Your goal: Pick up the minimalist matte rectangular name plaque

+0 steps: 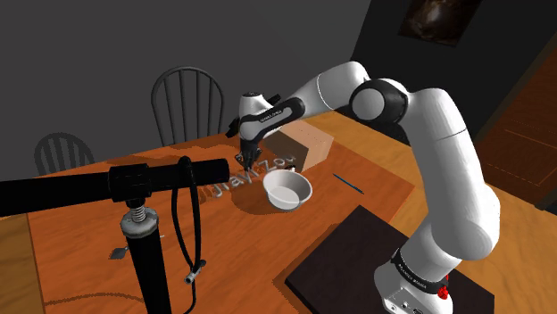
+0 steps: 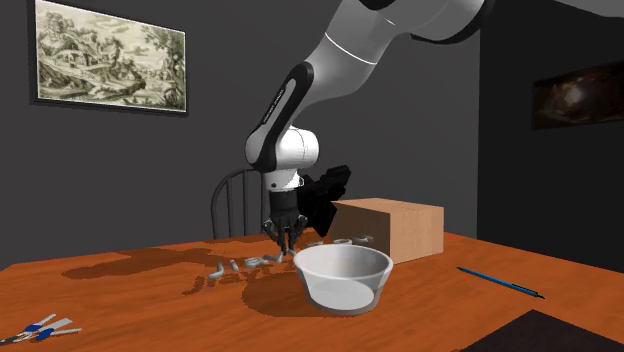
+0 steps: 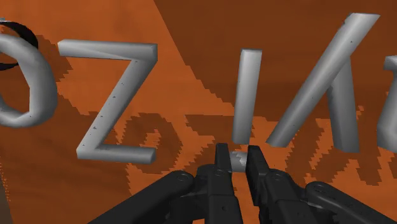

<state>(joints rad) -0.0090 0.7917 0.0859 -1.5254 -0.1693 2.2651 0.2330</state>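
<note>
Gripper (image 3: 238, 161) at plaque (image 3: 114, 102), lower middle of frame.
Fingers (image 3: 221, 159) pinch a thin grey stroke; plaque looks stiff, light, smooth, so thin bars are likely the best hold.

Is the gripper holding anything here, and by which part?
The gripper clasps the grey name plaque by the gripper-side end of its I-shaped letter; the plaque is held above the table.

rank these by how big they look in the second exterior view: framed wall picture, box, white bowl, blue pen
1. framed landscape picture
2. brown box and white bowl: they look about alike, and the bowl sits nearer the camera, so I will not rank them
3. blue pen, a thin line
</note>
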